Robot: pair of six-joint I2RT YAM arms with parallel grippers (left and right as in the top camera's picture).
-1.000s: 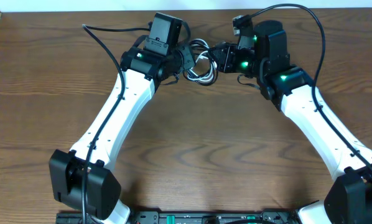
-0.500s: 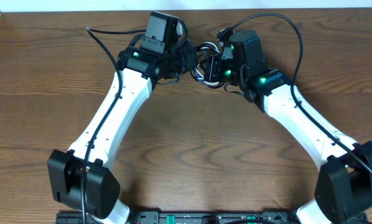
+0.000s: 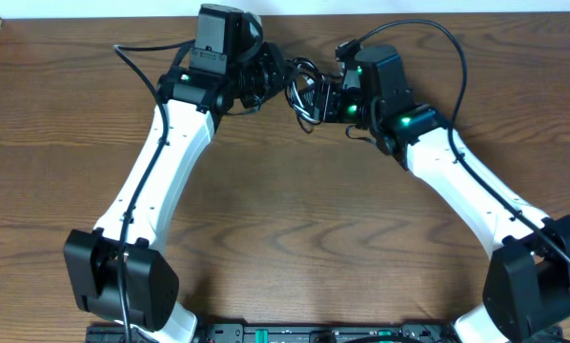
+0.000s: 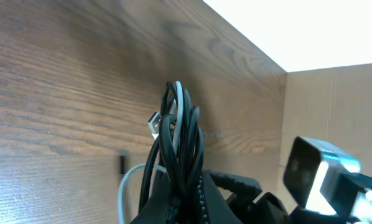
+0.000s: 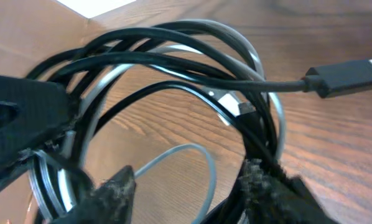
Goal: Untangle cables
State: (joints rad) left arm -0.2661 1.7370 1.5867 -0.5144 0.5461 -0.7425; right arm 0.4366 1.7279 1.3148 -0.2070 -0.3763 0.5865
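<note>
Cables point(image 3: 305, 91), black and white, are sitting coiled together in one bundle at the far middle of the worktop point(image 3: 295, 219), the left tool point(image 4: 180, 186) pinching them and the right tool point(image 5: 186, 186) spreading among the loops, so the separating is looking wholly undone.

Overhead, the cables point(image 3: 306, 93) near the table's far edge were too small to sort strand from strand. The left gripper point(image 4: 181, 194) hid their lower loops. In the right wrist view they blurred, and one plug point(image 5: 346, 73) ran off the view's right edge.
</note>
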